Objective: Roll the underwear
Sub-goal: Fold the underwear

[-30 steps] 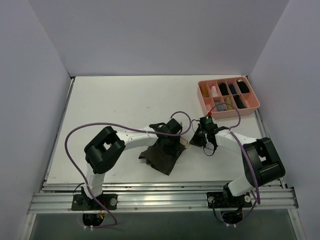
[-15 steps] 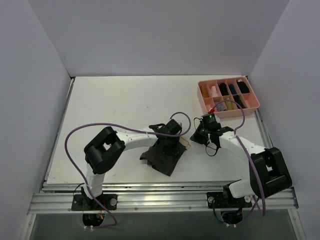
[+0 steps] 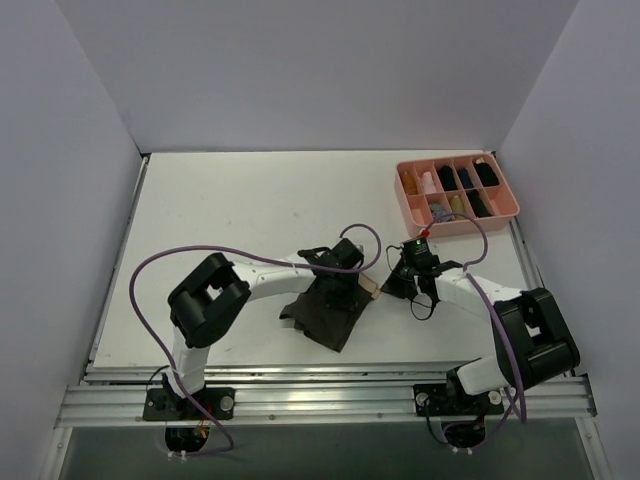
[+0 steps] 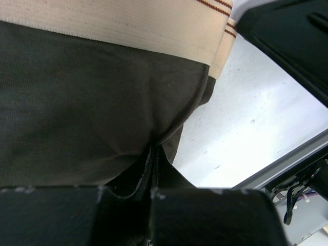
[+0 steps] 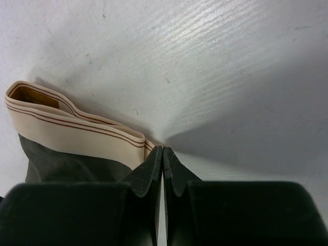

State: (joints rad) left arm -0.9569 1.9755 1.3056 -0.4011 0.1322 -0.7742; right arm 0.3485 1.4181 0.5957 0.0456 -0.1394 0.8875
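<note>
The underwear (image 3: 325,318), dark olive-brown cloth with a beige waistband (image 3: 371,291), lies crumpled on the white table near its front middle. My left gripper (image 3: 337,295) presses down on it from above. In the left wrist view the left gripper (image 4: 152,154) is shut on a pinched fold of the dark cloth (image 4: 92,113), below the waistband (image 4: 128,20). My right gripper (image 3: 392,285) sits just right of the waistband's end. In the right wrist view the right gripper (image 5: 163,150) is shut with nothing between its tips, which rest on the table beside the waistband (image 5: 77,130).
A pink compartment tray (image 3: 404,205) with small rolled bundles stands at the back right. The metal rail (image 3: 330,395) with both arm bases runs along the near edge. Purple cables loop over both arms.
My left gripper has shut on a fold of the cloth. The right gripper stayed shut and shifted slightly toward the waistband's end; its elbow moved.
</note>
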